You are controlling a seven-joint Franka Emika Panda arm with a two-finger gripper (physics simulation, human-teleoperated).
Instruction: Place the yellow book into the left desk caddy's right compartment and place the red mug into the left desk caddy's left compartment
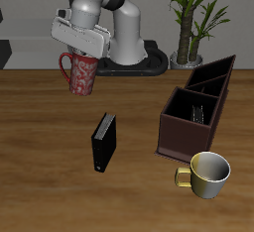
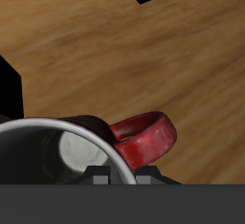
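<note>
Half is done: a book is seen inside the dark brown desk caddy, while the speckled red mug, gripped by the closed claw, is held well apart from the slant-walled compartment.

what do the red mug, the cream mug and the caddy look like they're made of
The red mug, held up by the gripper, looks like glazed ceramic: glossy red with pale speckles and a shiny loop handle. The yellowish-cream mug shines like polished ceramic, maybe metal. The left desk caddy looks like matte dark brown wood or board, with thin flat walls.
</note>
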